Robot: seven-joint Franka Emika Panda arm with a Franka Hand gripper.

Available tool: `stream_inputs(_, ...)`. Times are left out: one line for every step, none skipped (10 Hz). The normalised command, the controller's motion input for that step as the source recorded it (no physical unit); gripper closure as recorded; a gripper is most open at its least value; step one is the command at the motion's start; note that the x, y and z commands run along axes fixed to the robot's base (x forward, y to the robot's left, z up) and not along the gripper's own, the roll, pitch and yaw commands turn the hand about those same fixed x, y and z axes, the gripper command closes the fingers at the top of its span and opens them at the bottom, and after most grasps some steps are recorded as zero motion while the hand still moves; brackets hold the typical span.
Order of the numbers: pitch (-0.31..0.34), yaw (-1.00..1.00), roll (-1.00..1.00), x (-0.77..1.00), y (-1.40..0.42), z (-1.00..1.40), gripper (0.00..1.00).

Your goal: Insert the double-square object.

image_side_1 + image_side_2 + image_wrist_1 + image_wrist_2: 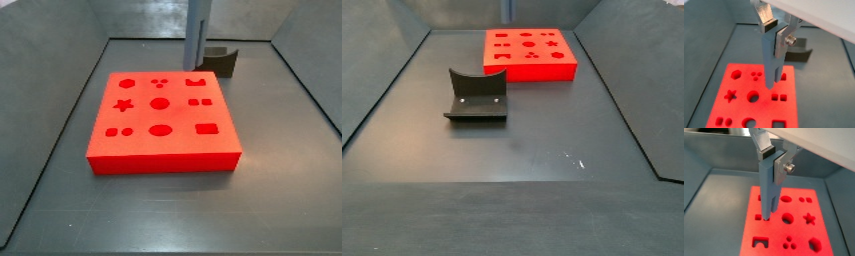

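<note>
My gripper point(775, 31) is shut on the upper end of the double-square object point(771, 57), a tall, slim grey-blue piece held upright with its two prongs pointing down. It shows the same way in both wrist views: gripper point(775, 159), piece point(767, 188). The prong tips hang just above the flat red block point(741, 102) with shaped holes, close to its pair of small square holes point(779, 97). In a side view the piece point(198, 35) stands over the far right part of the red block point(160, 135); the gripper itself is out of that view.
A dark fixture with a curved notch point(476, 95) stands on the grey floor beside the red block point(529, 52); it also shows behind the piece point(219, 63) point(799, 52). Grey walls slope up around the floor.
</note>
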Motion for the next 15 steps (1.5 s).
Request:
stream_inputs(-0.036, -1.0, 0.0, 0.0, 0.0, -0.22, 1.0)
stream_inputs(-0.036, -1.0, 0.0, 0.0, 0.0, -0.22, 1.0)
stream_inputs(-0.021, -1.0, 0.0, 0.0, 0.0, -0.24, 1.0)
stream_inputs(-0.019, -1.0, 0.0, 0.0, 0.0, -0.24, 1.0)
stream_inputs(-0.02, -1.0, 0.0, 0.0, 0.0, -0.24, 1.0)
stream_inputs(-0.027, -1.0, 0.0, 0.09, 0.0, -0.21, 1.0)
stream_inputs(-0.027, -0.97, 0.0, 0.17, 0.0, -0.21, 1.0)
stream_inputs(-0.029, -0.92, 0.0, 0.23, 0.0, -0.21, 1.0)
stream_inputs(-0.026, -0.85, 0.0, 0.31, 0.0, -0.2, 1.0)
stream_inputs(-0.016, -0.78, 0.0, 0.37, 0.0, -0.17, 1.0)
stream_inputs(0.0, -0.64, 0.0, 0.51, 0.0, -0.18, 1.0)
stream_inputs(0.0, -0.53, 0.03, 0.51, -0.21, -0.23, 1.0)
stream_inputs(0.024, -0.21, 0.05, 0.07, -0.02, -0.05, 1.0)
stream_inputs(0.053, -0.08, 0.06, -0.04, 0.0, -0.04, 1.0)
stream_inputs(0.037, -0.06, 0.05, -0.03, 0.0, -0.08, 1.0)
